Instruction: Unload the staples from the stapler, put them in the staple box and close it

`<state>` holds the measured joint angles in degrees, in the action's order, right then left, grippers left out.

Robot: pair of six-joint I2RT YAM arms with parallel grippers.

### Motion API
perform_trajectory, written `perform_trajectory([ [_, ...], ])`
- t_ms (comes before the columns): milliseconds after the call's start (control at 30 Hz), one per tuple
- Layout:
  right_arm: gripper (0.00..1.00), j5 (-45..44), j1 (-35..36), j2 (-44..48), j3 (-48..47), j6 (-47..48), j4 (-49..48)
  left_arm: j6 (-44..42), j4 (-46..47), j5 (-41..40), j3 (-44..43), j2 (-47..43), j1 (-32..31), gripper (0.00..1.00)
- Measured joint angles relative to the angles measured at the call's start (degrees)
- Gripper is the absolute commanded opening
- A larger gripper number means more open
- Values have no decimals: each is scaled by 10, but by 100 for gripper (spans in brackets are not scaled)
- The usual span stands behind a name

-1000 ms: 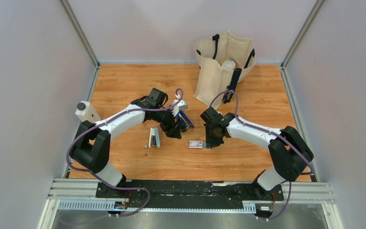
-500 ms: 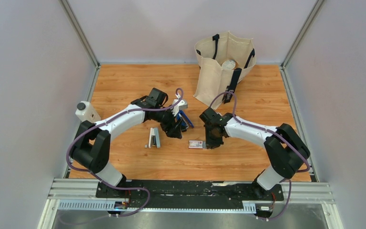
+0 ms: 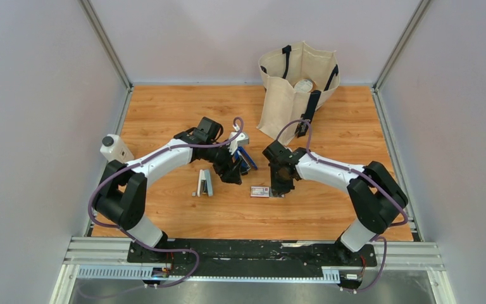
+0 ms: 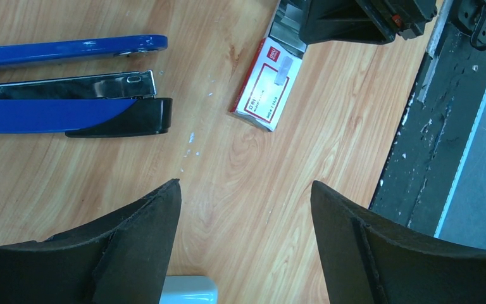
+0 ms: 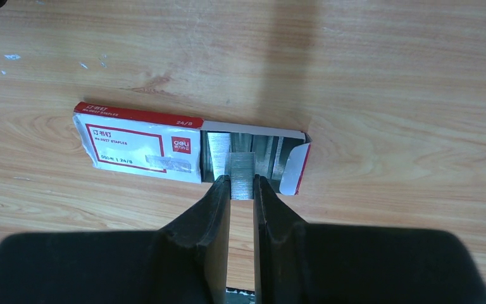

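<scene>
The dark blue stapler (image 3: 245, 159) lies on the table, hinged open; in the left wrist view its blue top arm and chrome magazine (image 4: 69, 85) are spread apart at the upper left. My left gripper (image 3: 231, 172) hovers just left of it, open and empty (image 4: 245, 190). My right gripper (image 3: 278, 189) is over the open end of the red-and-white staple box (image 5: 142, 147). Its fingertips (image 5: 242, 183) are shut on a silver strip of staples (image 5: 242, 166) that reaches into the box.
A pale grey-blue stapler-like object (image 3: 204, 183) lies left of the left gripper. A canvas tote bag (image 3: 297, 88) stands at the back. A white bottle (image 3: 115, 149) sits at the left edge. The black base rail (image 3: 253, 250) runs along the front.
My right arm has shifted slightly left toward the staple box. The left arm and the stapler have not moved.
</scene>
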<state>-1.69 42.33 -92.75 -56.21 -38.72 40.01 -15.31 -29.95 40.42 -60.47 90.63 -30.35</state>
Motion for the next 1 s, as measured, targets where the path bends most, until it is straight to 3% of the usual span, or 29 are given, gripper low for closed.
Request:
perform_trajectory([
  [300,9,-4,0,-10,-2,0,1,0,1,0,1,0,0,84],
  [533,25,-4,0,-10,-2,0,1,0,1,0,1,-2,0,84],
  [667,30,-4,0,-10,-2,0,1,0,2,0,1,-4,0,84],
  [1000,31,-4,0,-10,-5,0,6,0,1,0,1,-10,0,85],
])
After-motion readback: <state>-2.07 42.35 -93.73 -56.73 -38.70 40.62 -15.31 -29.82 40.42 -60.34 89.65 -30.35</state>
